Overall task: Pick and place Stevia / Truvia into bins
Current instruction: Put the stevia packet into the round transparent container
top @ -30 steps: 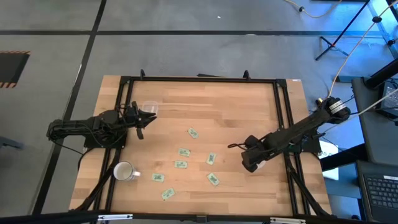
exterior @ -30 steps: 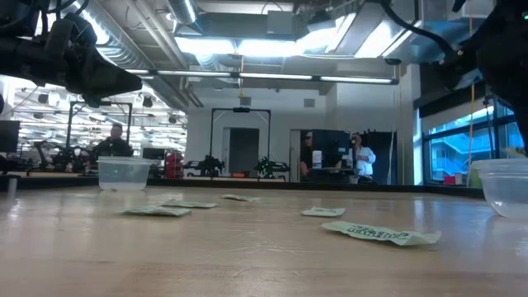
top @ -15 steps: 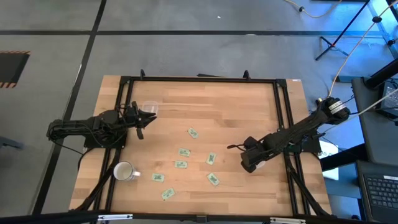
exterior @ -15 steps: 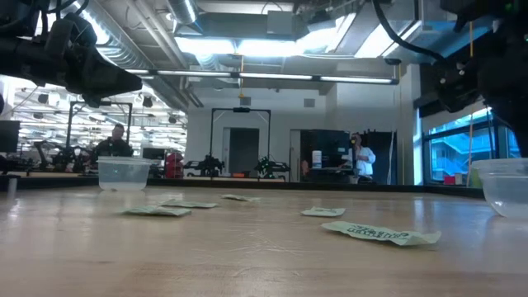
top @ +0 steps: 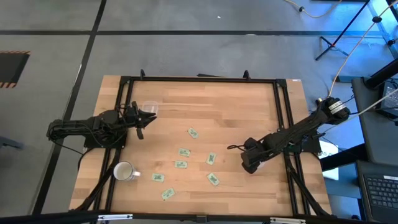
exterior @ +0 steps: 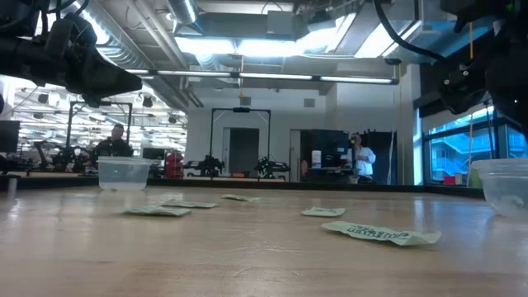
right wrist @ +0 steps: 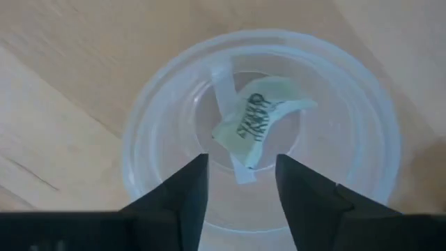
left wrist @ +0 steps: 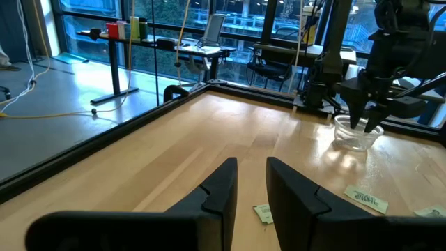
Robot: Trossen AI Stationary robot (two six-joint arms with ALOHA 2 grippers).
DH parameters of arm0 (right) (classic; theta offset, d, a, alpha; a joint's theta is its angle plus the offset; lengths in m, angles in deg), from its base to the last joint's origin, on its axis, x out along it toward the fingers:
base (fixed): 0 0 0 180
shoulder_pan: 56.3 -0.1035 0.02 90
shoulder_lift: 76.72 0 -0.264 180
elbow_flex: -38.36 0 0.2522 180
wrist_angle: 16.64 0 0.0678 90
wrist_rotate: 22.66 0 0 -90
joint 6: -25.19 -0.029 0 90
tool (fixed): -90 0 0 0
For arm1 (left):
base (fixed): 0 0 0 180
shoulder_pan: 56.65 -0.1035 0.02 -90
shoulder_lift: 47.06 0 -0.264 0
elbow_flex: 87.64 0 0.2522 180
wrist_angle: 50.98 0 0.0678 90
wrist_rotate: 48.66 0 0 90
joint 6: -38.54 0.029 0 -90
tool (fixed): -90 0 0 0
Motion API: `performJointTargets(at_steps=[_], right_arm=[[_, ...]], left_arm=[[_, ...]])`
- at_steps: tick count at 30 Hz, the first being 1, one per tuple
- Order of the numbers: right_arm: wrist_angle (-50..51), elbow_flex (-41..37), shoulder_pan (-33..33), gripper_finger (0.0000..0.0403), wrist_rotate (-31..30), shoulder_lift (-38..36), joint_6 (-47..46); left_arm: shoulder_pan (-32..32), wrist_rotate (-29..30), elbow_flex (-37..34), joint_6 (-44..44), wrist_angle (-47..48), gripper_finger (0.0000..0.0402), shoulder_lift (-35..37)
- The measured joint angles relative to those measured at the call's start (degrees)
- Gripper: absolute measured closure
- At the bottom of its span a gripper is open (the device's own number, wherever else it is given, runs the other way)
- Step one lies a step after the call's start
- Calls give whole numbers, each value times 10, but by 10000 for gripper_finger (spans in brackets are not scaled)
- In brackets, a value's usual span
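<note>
Several pale green Stevia sachets [top: 183, 152] lie flat in the middle and near part of the wooden table. One clear bin [top: 149, 109] stands at the far left, with my left gripper [top: 140, 122] hovering just beside it, narrowly open and empty. My right gripper [right wrist: 241, 183] hangs open right above the other clear bin [right wrist: 362, 104] at the table's right side, its fingers pointing down. One sachet [right wrist: 256, 122] lies crumpled on that bin's bottom, clear of the fingers. In the left wrist view this bin [left wrist: 358, 132] stands under the right arm.
A white mug [top: 124, 172] stands near the table's front left corner. A black frame [top: 199, 79] runs around the tabletop. The low view shows sachets [exterior: 379, 233] lying flat between the two bins [exterior: 124, 173] [exterior: 505, 186]. People stand in the room behind.
My right arm has shifted a little above the right-hand bin. The sachets on the table, the mug and my left arm have kept still.
</note>
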Motion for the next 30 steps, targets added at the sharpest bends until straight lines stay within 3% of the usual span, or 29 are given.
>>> performJointTargets(at_steps=[7,11,14,17,22,26,30], right_arm=[[68,48,1,231,-11,0,-1],[153,122,1,231,-85,0,4],[183,177,1,231,-159,-1,86],[142,217,1,231,-214,-1,249],[-36,232,1,231,-262,-1,499],[-156,215,2,231,-263,-1,597],[-201,189,2,231,-250,4,603]], left_arm=[[0,0,0,0,0,329,0],[0,0,0,0,0,329,0],[0,0,0,0,0,329,0],[0,0,0,0,0,329,0],[0,0,0,0,0,329,0],[0,0,0,0,0,329,0],[0,0,0,0,0,329,0]])
